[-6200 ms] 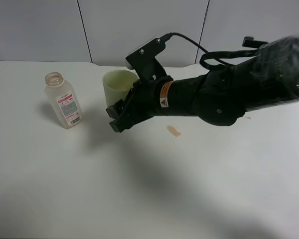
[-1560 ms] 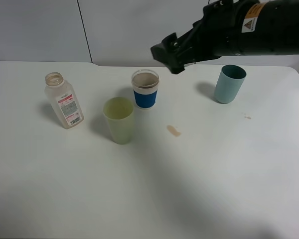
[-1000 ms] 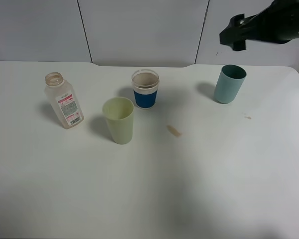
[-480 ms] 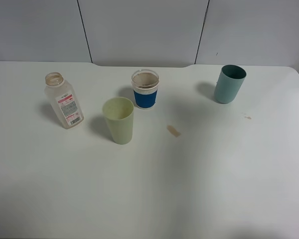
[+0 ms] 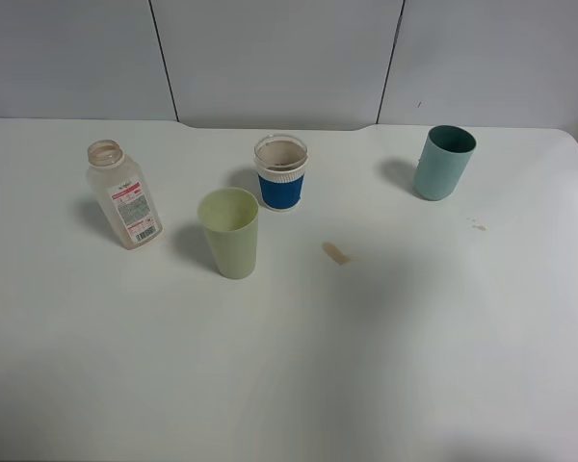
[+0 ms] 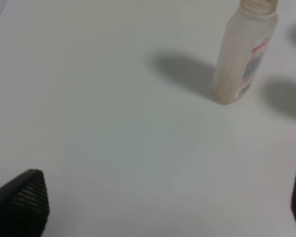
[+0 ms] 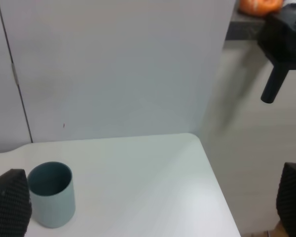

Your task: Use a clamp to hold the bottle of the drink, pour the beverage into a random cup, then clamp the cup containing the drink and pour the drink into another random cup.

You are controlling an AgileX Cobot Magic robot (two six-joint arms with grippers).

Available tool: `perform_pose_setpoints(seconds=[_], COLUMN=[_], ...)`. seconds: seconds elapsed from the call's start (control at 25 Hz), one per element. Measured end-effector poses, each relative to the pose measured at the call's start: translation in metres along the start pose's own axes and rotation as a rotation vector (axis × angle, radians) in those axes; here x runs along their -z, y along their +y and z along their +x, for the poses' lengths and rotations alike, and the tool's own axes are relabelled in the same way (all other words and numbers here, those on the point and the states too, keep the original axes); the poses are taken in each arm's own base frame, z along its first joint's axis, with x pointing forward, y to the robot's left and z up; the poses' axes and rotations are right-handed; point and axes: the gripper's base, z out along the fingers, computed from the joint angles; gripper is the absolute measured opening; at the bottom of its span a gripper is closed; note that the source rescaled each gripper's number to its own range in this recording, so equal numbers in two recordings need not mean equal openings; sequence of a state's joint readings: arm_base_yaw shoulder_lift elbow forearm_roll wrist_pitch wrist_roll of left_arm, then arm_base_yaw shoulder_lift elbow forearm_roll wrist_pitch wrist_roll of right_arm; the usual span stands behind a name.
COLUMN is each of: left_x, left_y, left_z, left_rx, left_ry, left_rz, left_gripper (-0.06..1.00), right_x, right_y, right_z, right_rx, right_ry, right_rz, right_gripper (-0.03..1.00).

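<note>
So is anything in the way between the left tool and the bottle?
No. In the left wrist view only bare white table lies between the open left tool and the upright bottle. The cups stand to the right of it.

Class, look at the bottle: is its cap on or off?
Off. The bottle stands upright with its bare, open neck showing; no cap is visible.

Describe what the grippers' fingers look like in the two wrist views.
Only fingertips show. The left gripper has black fingers with a fine cross-hatched grip texture and rounded corners. The right gripper has matching black textured fingers. No cables, labels or arm bodies are visible.
</note>
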State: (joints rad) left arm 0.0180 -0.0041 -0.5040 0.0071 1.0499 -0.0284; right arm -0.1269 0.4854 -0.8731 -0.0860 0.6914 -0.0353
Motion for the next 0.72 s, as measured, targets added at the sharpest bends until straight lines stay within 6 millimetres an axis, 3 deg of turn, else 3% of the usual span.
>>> perform_pose_setpoints(seconds=[0.2,0.44,0.56,0.72], left_x=[0.0,0.0,0.0,0.0], left_y=[0.0,0.0,0.0,0.0], left_z=[0.0,0.0,0.0,0.0], left_rx=[0.0,0.0,0.0,0.0], left_ry=[0.0,0.0,0.0,0.0], left_rz=[0.0,0.0,0.0,0.0], left_gripper=[1.0,1.0,1.0,1.0], right_x=[0.04,0.074,0.081,0.069], right_y=[0.001,0.004,0.009,0.016], right_z=[0.027,0.07,0.091,0.116], right_rx=[-0.016,-0.014,-0.018,-0.028], right_ry=[-0.033,0.009,0.032,0.175], right_rz=[0.001,-0.007,-0.044,-0.102], right_gripper=[1.0,1.0,1.0,1.0])
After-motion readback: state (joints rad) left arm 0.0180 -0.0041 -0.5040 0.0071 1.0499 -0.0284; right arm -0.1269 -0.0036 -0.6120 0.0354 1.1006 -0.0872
